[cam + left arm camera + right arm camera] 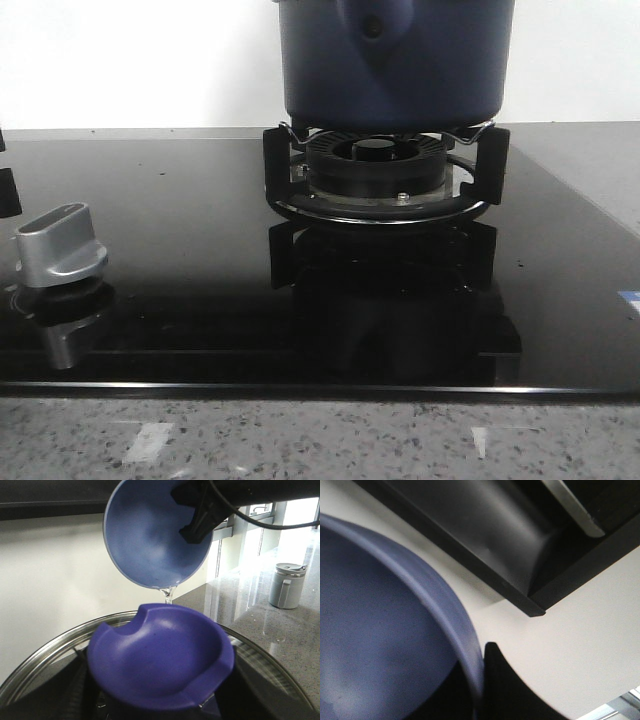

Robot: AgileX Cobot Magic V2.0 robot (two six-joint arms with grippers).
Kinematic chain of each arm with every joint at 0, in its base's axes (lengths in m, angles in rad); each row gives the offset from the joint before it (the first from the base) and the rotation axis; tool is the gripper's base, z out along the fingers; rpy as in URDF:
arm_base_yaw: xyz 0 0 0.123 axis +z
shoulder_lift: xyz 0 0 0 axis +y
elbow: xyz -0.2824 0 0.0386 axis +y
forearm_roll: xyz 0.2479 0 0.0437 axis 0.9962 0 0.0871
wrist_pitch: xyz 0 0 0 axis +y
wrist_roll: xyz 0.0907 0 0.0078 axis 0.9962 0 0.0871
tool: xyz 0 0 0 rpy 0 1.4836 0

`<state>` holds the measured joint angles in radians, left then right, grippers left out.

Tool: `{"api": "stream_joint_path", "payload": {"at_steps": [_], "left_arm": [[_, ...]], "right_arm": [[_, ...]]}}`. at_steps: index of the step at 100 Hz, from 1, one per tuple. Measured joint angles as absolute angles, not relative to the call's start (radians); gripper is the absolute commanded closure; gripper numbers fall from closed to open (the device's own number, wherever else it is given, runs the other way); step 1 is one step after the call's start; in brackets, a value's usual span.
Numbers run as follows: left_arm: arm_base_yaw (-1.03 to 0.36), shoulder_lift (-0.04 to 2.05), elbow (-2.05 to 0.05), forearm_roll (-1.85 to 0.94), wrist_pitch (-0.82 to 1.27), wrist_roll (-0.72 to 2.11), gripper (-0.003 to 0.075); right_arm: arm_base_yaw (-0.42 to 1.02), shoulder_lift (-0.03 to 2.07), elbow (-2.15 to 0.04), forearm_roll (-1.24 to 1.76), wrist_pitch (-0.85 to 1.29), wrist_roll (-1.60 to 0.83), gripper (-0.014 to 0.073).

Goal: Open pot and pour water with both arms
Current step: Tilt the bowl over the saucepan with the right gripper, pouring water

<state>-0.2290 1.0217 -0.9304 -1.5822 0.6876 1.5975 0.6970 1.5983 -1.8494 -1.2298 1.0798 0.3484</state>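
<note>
Black glass hob [180, 230] — right jaws clamped on tipped bowl [150, 535]

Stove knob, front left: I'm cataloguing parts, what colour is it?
Silver-grey metallic; the stove knob shows best in the front view.

Silver knob [60, 245] on black glass hob [180, 300]; grey jug [286, 585] on counter.

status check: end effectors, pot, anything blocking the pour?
Right end effector tips the blue bowl, water trickling out. Left holds the lid; grip unseen. Pot on burner. Nothing blocking.
</note>
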Motion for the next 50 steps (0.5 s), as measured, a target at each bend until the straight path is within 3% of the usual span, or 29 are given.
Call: {"api": "stream_joint_path", "payload": {"at_steps": [50], "left_arm": [[-0.229, 1.022, -0.93, -1.582, 0.688, 1.597, 0.045]], "right_arm": [[0.766, 1.598, -1.849, -1.43, 1.032, 0.35, 0.0639]]}}
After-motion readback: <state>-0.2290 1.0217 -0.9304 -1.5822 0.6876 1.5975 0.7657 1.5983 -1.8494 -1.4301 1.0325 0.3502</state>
